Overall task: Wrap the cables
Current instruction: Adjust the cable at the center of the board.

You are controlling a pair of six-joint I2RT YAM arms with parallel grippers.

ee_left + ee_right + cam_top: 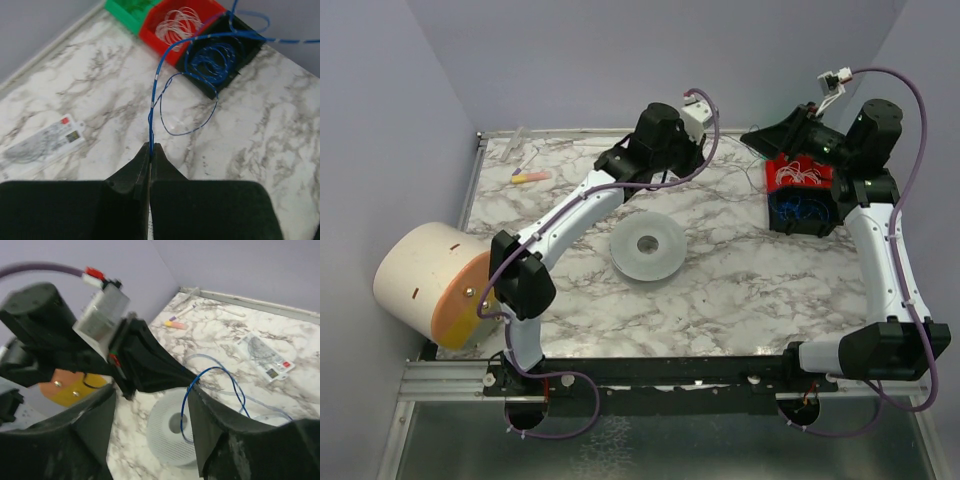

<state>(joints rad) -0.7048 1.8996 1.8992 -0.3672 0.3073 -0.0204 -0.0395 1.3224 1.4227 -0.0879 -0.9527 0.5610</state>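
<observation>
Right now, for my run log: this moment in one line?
left gripper: shut on blue cable | right gripper: open | cable runs from black bin

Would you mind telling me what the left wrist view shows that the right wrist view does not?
Only the left wrist: the red bin, black bin and green bin. Only the right wrist: the white spool, a pink-and-yellow item, and the open right gripper. Both: the blue cable pinched in the shut left gripper, the clear packet, the marble table.

The blue cable (pixel 150 125) vanishes between the left jaws and runs off the picture's right edge.
</observation>
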